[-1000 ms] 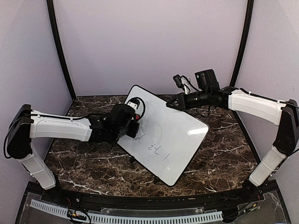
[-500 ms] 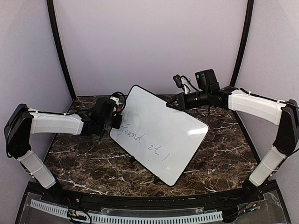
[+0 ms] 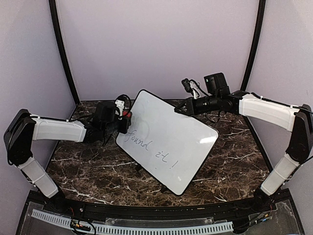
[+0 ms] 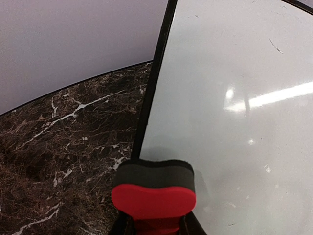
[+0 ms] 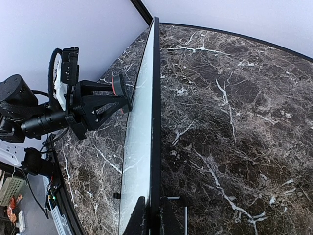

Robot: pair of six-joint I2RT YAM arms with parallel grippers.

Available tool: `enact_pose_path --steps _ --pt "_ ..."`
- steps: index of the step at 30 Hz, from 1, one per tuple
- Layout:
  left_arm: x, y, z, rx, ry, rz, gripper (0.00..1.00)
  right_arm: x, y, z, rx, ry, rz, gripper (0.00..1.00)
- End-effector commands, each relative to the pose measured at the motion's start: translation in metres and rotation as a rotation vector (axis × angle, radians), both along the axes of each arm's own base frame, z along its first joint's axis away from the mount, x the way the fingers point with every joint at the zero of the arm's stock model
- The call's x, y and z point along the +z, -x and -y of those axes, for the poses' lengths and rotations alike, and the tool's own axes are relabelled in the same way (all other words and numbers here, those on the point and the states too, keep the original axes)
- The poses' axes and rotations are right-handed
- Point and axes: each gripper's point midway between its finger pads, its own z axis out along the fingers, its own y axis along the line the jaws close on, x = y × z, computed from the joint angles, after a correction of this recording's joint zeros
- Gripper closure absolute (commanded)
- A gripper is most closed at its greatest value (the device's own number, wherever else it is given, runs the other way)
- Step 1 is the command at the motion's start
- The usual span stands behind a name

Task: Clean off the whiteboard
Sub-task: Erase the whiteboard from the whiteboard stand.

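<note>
We pinch the far edge of the whiteboard (image 3: 171,147) in our closed right gripper (image 3: 179,109), holding it tilted over the table (image 3: 88,161), so our left gripper (image 3: 122,121), clamped on the red eraser (image 4: 154,196), can wipe the face just ahead of it.

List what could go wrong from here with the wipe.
1. The whiteboard stands tilted, pinched only at its rim by the right gripper; pressure from a wipe may pivot it or make it slip.
2. The eraser in the left gripper sits at the board's left rim; it may catch the rim or slide off, missing the writing.
</note>
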Motion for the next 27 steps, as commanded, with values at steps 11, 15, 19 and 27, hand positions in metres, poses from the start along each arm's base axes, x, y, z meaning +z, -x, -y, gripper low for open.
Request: enact_pose_path --steps 11,15,19,27 --pt "-0.040 0.020 -0.003 -0.061 0.072 -0.120 1.00 -0.049 0.028 -0.014 0.122 0.099 -0.040 1.00" --pt "-0.051 0.028 0.000 -0.087 0.105 -0.142 1.00 -0.050 0.028 -0.014 0.122 0.101 -0.042 1.00" --pt "-0.051 0.031 0.004 -0.113 0.151 -0.128 1.00 -0.049 0.028 -0.013 0.122 0.101 -0.042 1.00" --pt "-0.015 0.016 0.018 -0.171 0.248 -0.031 1.00 -0.039 0.030 -0.014 0.130 0.098 -0.062 1.00"
